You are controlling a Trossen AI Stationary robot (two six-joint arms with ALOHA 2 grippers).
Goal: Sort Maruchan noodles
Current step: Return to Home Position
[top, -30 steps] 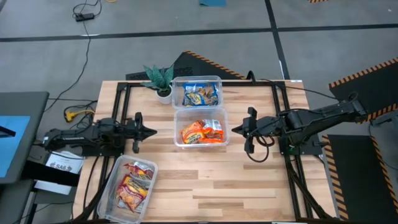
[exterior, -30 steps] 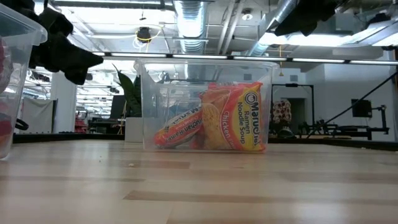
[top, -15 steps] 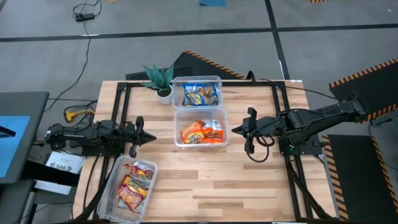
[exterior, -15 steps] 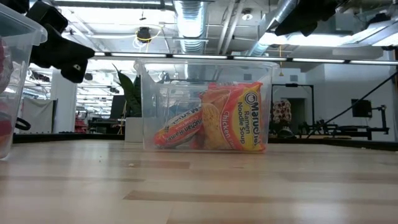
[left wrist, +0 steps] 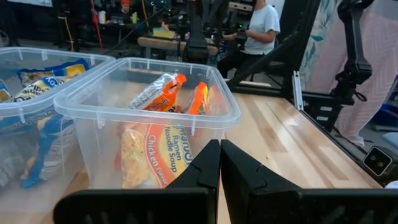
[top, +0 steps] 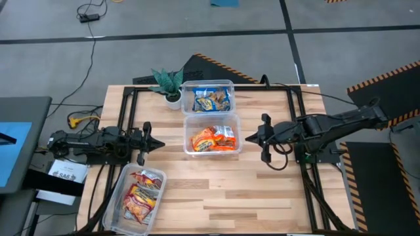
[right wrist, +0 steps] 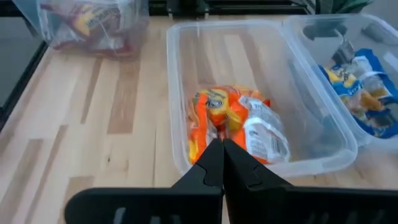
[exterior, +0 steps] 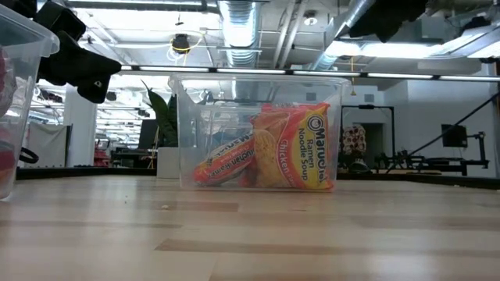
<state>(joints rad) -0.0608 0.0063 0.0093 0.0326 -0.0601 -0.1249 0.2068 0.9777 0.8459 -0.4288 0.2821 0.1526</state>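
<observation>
Clear plastic middle tub (top: 186,133) holds orange noodle packets (top: 213,139). Far tub (top: 184,98), beside plant (top: 168,81), holds blue packets (top: 211,101). Near-left tub (top: 115,196) holds red packets (top: 139,195). I see left gripper (top: 156,139) left of middle tub, fingers pressed together, empty. Right gripper (top: 249,137) on opposite side, also closed, empty. Neither touches tub.

We see the Maruchan noodles in three sorted heaps in the high view; the blue-and-yellow packets (top: 211,100) lie jumbled in the upper tub (top: 207,82) at top centre; the orange packets (top: 214,139) fill the middle tub (top: 211,115) just below; in the low view an upright packet (exterior: 301,148) shows its chicken label; the red-and-silver packets (top: 140,195) lie piled in the lower-left tub (top: 115,196).
</observation>
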